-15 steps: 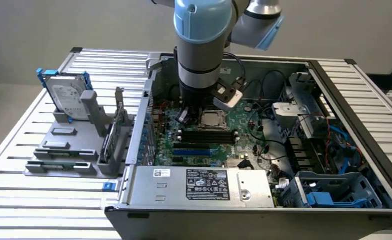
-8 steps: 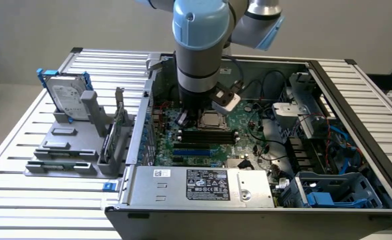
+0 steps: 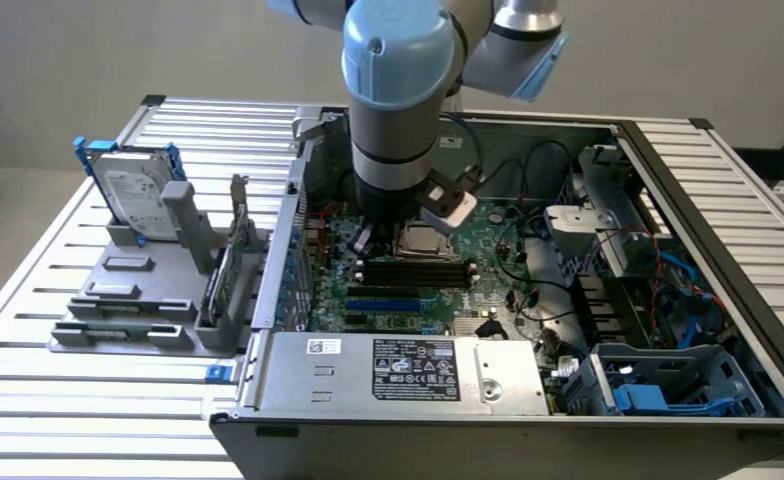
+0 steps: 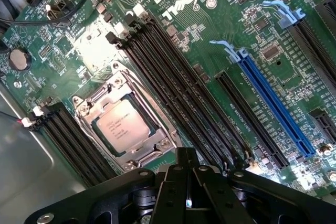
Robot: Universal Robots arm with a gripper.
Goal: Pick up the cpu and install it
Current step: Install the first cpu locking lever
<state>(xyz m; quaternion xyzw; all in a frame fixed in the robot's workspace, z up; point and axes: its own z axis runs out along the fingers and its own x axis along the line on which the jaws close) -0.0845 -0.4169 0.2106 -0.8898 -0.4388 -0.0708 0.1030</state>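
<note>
So the small flat square cpu with the dull silver-grey metal top (image 4: 124,125) is sitting flat in the metal-framed socket (image 4: 157,153) on the green motherboard (image 4: 210,51), metal side facing up, edges running parallel to the black memory slots (image 4: 178,93) beside it. The black gripper (image 4: 185,169) is hovering just over the slots, jaws pinched together, holding nothing.

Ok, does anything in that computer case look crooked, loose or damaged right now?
Nothing stands out. The cpu lies flat and square inside the metal frame of its socket on the green motherboard, and the shut gripper holds nothing just above the board. The memory slots sit straight and empty.
</note>
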